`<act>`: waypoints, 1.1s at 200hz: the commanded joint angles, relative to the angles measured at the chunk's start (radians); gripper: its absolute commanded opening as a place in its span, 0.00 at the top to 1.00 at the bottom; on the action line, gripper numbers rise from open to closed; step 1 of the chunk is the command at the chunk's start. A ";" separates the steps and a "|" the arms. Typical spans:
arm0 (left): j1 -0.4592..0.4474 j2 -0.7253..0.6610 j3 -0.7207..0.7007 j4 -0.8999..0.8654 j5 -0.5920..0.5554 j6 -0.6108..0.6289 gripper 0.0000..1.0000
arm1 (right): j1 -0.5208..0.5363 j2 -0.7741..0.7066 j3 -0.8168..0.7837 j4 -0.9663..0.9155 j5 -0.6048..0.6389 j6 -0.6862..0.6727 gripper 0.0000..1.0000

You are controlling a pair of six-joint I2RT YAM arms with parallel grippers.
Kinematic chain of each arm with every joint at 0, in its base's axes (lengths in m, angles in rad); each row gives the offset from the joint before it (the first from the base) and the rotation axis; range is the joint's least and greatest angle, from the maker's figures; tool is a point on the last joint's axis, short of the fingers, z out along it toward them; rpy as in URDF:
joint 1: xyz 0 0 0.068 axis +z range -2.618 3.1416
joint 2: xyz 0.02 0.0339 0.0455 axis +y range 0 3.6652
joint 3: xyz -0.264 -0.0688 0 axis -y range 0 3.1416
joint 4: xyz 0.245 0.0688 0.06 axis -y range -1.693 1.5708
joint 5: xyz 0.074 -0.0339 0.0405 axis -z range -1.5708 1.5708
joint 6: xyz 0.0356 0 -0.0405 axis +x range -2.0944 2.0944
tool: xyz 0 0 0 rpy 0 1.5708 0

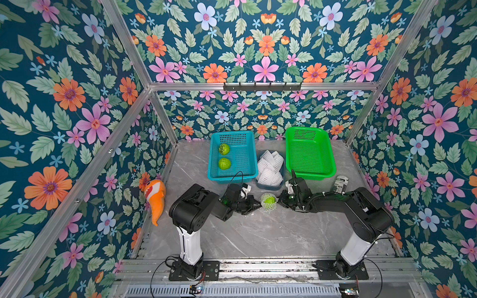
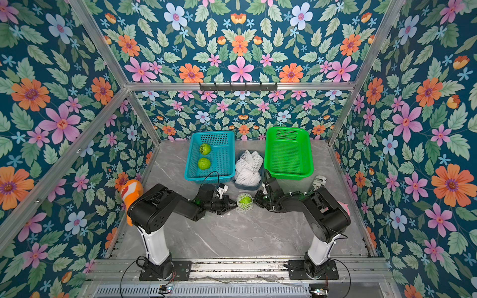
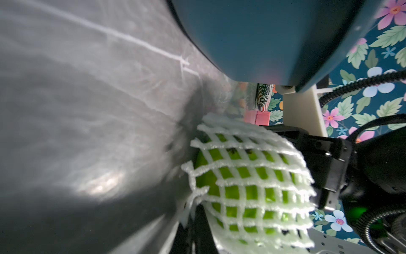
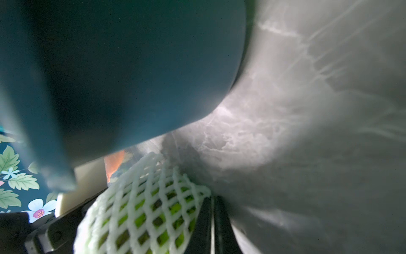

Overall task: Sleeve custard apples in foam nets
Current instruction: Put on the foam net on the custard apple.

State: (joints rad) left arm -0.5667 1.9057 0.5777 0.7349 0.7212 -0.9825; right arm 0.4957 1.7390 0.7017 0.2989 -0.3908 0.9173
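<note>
Between the two hands, mid-desk: a small, round, bright-green, bumpy custard apple (image 1: 269,200) lies on the grey marbled desk (image 1: 245,232), wrapped in a white diamond-mesh foam net (image 1: 263,208). Both wrist views show mesh stretched over most of its skin.
Left hand (image 1: 256,205): at 9 o'clock of that fruit, clenched, tips on the net's rim and seemingly nipping it.
Right hand (image 1: 280,200): at 3 o'clock, clenched likewise on the opposite rim.
Bare fruit: two more green custard apples (image 1: 224,149) (image 1: 224,163) sit in the teal perforated plastic basket (image 1: 232,178) at 11 o'clock.
Spare sleeves: a heap of white foam nets (image 1: 269,165) in a grey-blue tub at 12 o'clock.
Green perforated plastic basket (image 1: 309,176): at 1 o'clock, probably the drop-off.
Step in hand: by my reading, the finish of the first sleeving, with the net drawn snug from both sides.
Next move: calls for one rim to be let go without tugging the soft mesh back off. Then comes a firm hold through the net, to carry the fruit away.
</note>
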 commanded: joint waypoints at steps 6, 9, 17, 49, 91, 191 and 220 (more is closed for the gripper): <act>-0.007 0.034 0.009 -0.285 -0.202 0.139 1.00 | 0.002 0.027 0.002 0.036 -0.023 0.043 0.91; -0.008 0.035 0.010 -0.284 -0.200 0.138 1.00 | 0.003 0.031 0.000 0.048 -0.027 0.048 0.91; -0.012 0.039 0.016 -0.282 -0.199 0.137 1.00 | 0.004 0.038 0.002 0.063 -0.028 0.058 0.91; -0.015 0.028 0.012 -0.260 -0.190 0.129 1.00 | 0.003 0.034 -0.007 0.084 -0.036 0.069 0.89; -0.015 0.000 -0.006 -0.257 -0.192 0.127 1.00 | -0.019 -0.030 -0.039 0.074 -0.027 0.059 0.71; -0.015 -0.030 -0.004 -0.271 -0.196 0.137 1.00 | -0.038 -0.265 -0.042 -0.156 0.073 -0.057 0.50; -0.014 -0.024 -0.001 -0.269 -0.195 0.140 1.00 | -0.038 -0.312 -0.019 -0.237 0.099 -0.102 0.47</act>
State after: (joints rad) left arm -0.5861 1.8614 0.5861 0.6716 0.6357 -0.8944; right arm 0.4568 1.4517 0.6643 0.1631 -0.3340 0.8757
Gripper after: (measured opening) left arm 0.053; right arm 0.521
